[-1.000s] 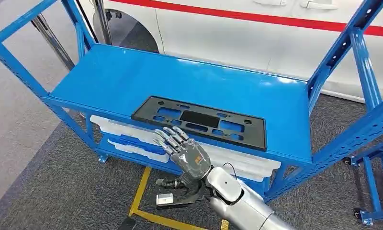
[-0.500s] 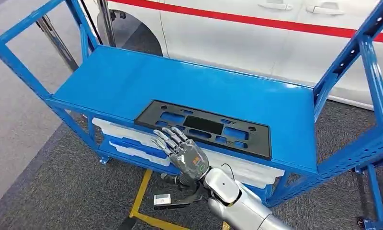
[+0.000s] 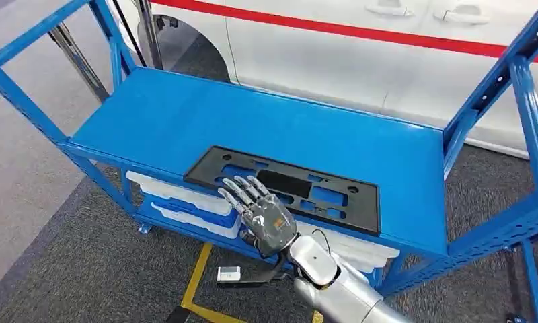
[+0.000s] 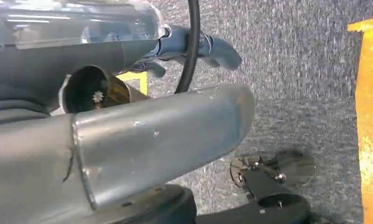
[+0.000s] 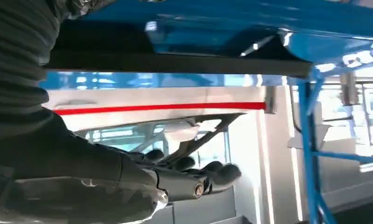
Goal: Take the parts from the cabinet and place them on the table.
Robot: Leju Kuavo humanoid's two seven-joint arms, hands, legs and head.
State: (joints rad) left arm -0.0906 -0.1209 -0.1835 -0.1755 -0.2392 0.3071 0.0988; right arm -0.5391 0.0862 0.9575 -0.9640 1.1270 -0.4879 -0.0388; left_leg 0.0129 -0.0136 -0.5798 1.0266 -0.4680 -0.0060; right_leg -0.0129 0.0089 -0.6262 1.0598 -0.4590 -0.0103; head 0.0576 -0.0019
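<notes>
Right robot hand [image 3: 263,214] spread above blue shelf [image 3: 185,114], grey carpet [image 3: 71,262] below.

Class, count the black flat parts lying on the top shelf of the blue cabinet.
1: a black plate lies flat near the top shelf's front edge, with the right hand at its near edge. Others may be hidden on lower shelves.

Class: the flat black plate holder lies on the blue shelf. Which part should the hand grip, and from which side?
Probably the long near edge of the black plate holder, approached from the front. It lies flat near the blue shelf front lip, and the right hand is open there.
</notes>
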